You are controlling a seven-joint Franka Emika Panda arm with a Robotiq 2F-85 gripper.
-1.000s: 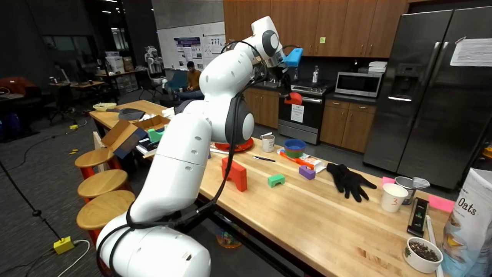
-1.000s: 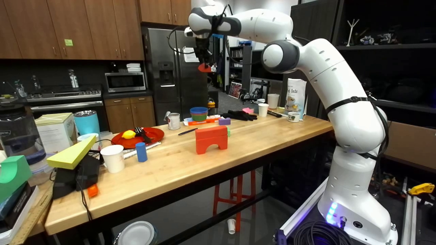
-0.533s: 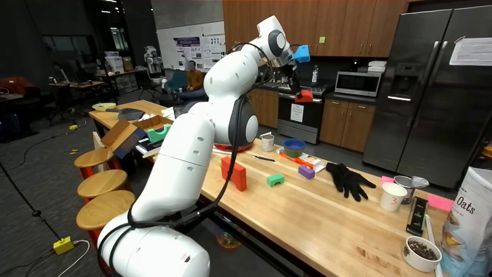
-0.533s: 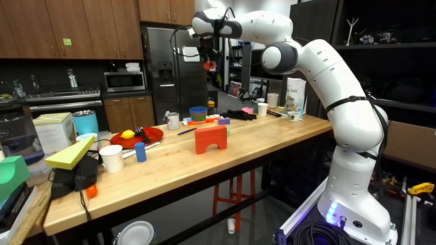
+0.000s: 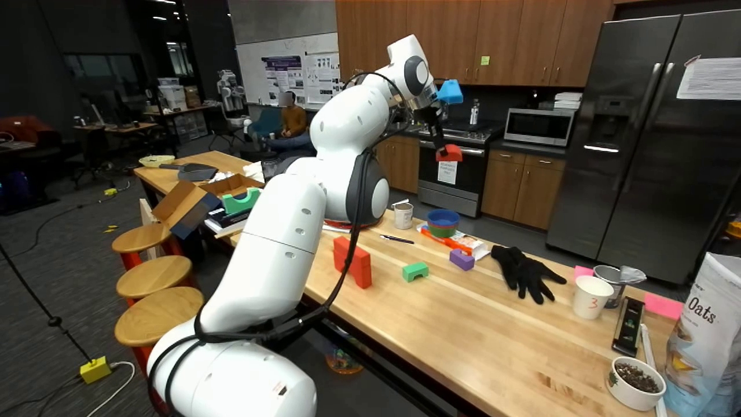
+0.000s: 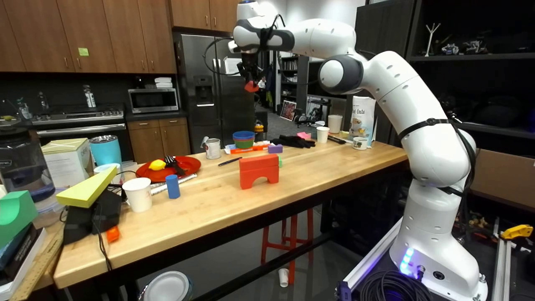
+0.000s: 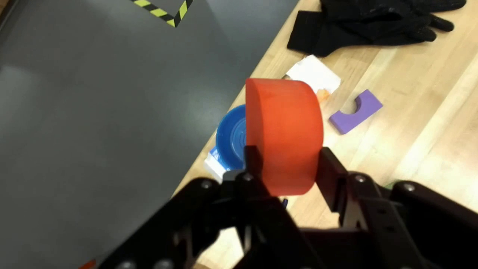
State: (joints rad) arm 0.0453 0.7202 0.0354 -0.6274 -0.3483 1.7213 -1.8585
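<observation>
My gripper (image 7: 289, 160) is shut on a red block (image 7: 289, 130) with a curved side, one finger on each side of it. The held red block also shows in both exterior views (image 5: 450, 153) (image 6: 251, 86), high above the table. In the wrist view, a blue bowl (image 7: 230, 136) lies below, partly hidden by the held block. A purple arch block (image 7: 356, 112) lies on the table to the right. Two red blocks (image 6: 259, 169) are stacked, the lower one an arch. A small green block (image 5: 415, 271) lies beside them.
The wooden table (image 5: 463, 324) also holds a black glove (image 5: 524, 275), a white cup (image 5: 591, 296), a tin can (image 6: 212, 149), a pen (image 6: 230, 161), a red plate (image 6: 190, 165) with a lemon and a blue cylinder (image 6: 172, 186). An oats bag (image 5: 703, 330) stands at one end.
The arm has swung a little toward the fridge side in an exterior view, then partly back and lower. The red block has stayed in the gripper. The things on the table have not moved.
</observation>
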